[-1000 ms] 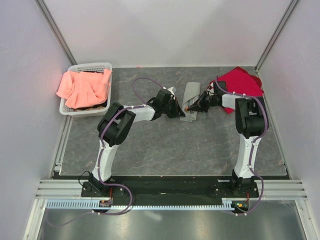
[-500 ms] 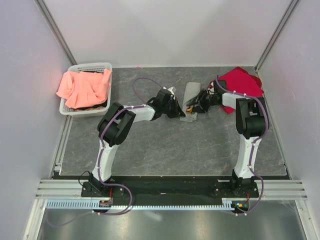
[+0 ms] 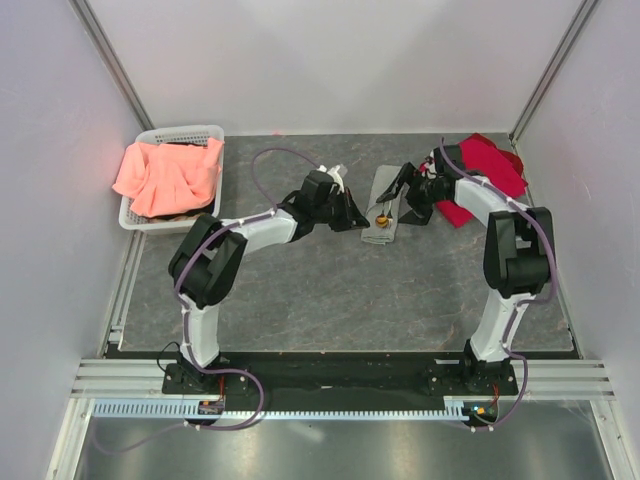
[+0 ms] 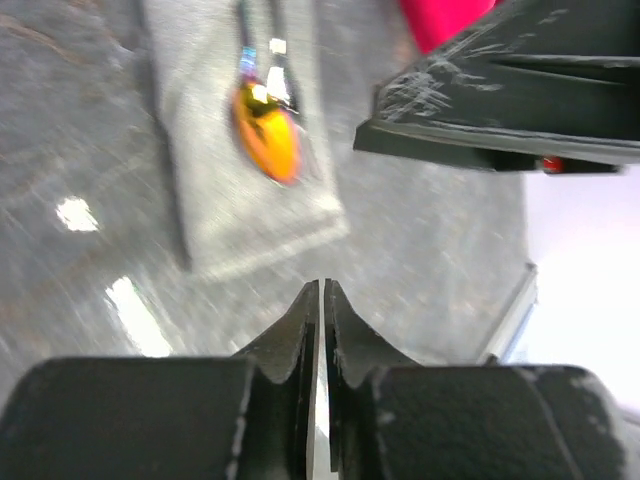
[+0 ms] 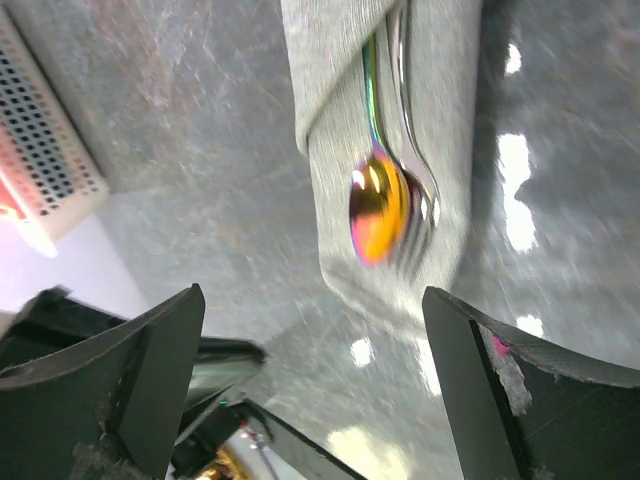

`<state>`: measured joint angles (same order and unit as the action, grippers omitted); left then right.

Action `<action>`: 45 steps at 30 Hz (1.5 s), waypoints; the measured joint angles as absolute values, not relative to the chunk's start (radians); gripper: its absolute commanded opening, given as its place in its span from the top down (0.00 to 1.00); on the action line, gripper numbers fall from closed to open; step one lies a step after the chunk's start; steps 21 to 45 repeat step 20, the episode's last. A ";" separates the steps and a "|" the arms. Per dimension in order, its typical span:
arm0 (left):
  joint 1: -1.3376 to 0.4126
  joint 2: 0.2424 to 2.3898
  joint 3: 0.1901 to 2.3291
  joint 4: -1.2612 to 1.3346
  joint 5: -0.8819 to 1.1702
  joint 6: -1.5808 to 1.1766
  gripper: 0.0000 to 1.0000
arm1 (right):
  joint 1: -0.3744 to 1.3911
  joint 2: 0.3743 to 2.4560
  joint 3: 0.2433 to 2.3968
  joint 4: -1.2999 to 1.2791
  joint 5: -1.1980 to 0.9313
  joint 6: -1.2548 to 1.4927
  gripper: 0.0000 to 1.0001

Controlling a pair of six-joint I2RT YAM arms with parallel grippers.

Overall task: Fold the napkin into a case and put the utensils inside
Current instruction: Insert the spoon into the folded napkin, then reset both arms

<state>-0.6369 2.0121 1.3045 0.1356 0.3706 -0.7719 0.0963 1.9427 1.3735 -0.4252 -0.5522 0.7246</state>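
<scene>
The napkin (image 3: 384,190) lies folded as a narrow grey-green case (image 5: 440,60) on the table between both arms. The utensils (image 5: 378,205), a spoon with an orange-brown bowl and a silvery fork beside it, are tucked under its diagonal flap, with their ends sticking out at the near end (image 3: 380,217). My right gripper (image 3: 406,197) hovers just right of the case, jaws wide open and empty (image 5: 312,295). My left gripper (image 3: 354,217) sits just left of the case's near end, shut with nothing between its fingers (image 4: 321,286). The spoon bowl (image 4: 266,140) lies ahead of it.
A bright red cloth (image 3: 488,168) lies at the back right, behind the right arm. A white perforated basket (image 3: 180,132) holding a salmon-orange cloth (image 3: 168,175) stands at the back left. Grey walls close in the table on three sides.
My right gripper has opened wide, let go of the utensils and drawn back a little from the case. The left gripper has backed slightly off the case's near left edge.
</scene>
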 measured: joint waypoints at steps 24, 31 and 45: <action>-0.872 0.730 0.465 0.102 0.236 -0.780 0.56 | 0.464 0.852 0.706 -0.479 -0.194 0.432 0.02; -0.872 0.730 0.465 0.102 0.236 -0.780 0.56 | 0.464 0.852 0.706 -0.479 -0.194 0.432 0.02; -0.872 0.730 0.465 0.102 0.236 -0.780 0.56 | 0.464 0.852 0.706 -0.479 -0.194 0.432 0.02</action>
